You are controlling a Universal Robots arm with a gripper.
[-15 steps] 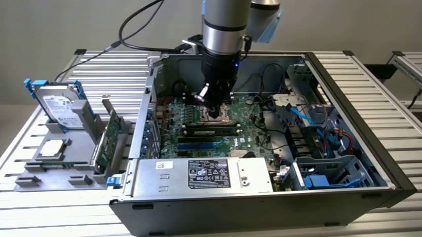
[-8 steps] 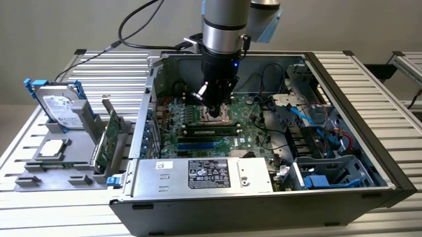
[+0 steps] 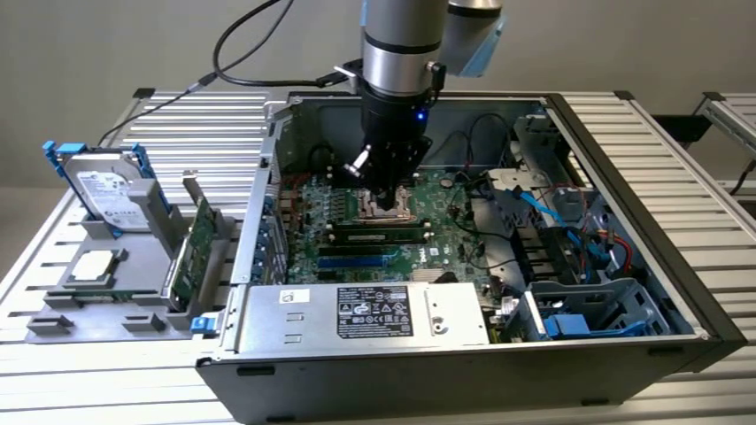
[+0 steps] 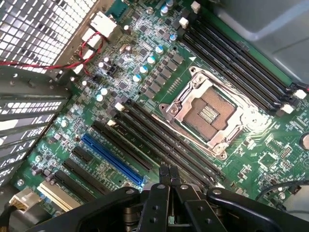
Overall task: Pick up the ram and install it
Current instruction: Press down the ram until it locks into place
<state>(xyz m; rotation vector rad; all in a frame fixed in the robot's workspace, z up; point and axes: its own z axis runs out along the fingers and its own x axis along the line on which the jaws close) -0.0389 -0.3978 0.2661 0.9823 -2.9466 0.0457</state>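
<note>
The gripper (image 3: pixel 383 197) hangs inside the case (image 3: pixel 614 133) over the motherboard (image 3: pixel 443 221), above the socket (image 3: pixel 381 205); its 2 fingers (image 4: pixel 164 176) are pressed together with nothing between them. The ram (image 3: pixel 378 235) seems to stand in a black slot just beside the socket, apart from the gripper.
</note>
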